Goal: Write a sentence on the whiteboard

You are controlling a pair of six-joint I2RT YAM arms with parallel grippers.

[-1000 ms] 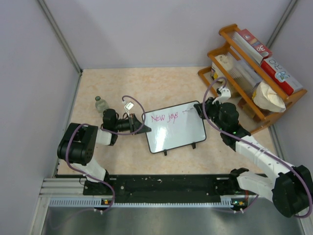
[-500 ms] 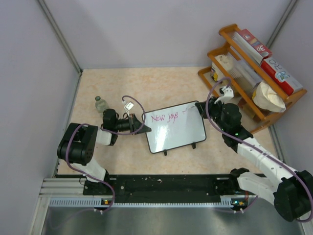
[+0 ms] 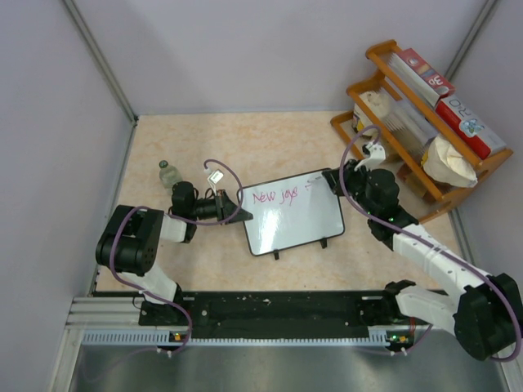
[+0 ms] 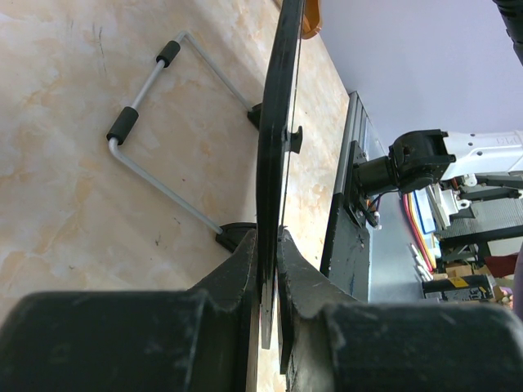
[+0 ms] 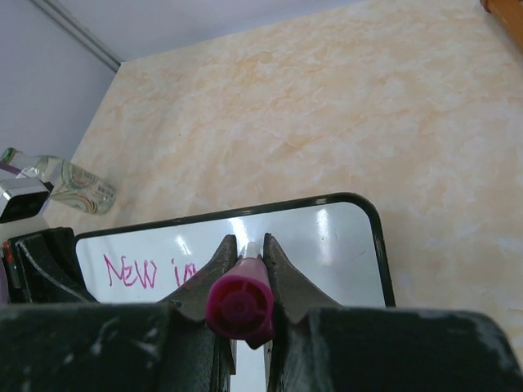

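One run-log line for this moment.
left jaws: shut on whiteboard edge | right jaws: shut on marker, over its top right | sentence: pink "New jays"

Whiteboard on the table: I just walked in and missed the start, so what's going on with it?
The left claw is clamped on the left edge of the whiteboard, steadying it. The right claw grips a pink marker, its tip pointed at the board's upper right part. The pink writing, reading about "New jays", runs along the top; the lower part of the board is blank.
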